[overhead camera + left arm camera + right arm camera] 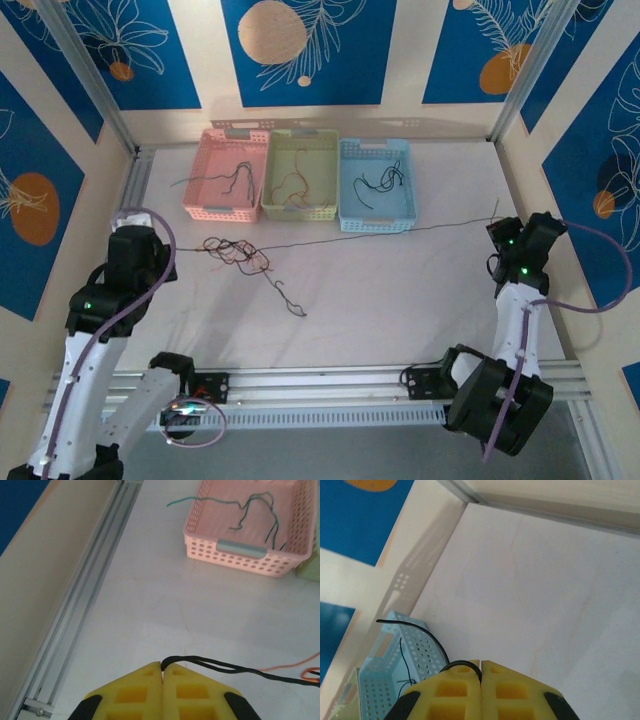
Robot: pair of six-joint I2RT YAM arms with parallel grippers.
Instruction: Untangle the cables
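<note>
my left gripper [162, 666] clamped on black cable [280, 677] beside the knot of cables [236, 252] | my right gripper [480, 666] pinching its far end | strand taut across table [400, 290], likely to draw it free

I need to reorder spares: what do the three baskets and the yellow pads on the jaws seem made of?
Pink basket, green basket, blue basket: likely moulded plastic, matt, with regular perforated walls. Pads: seemingly soft yellow foam or rubber, matt, with recessed square pockets.
</note>
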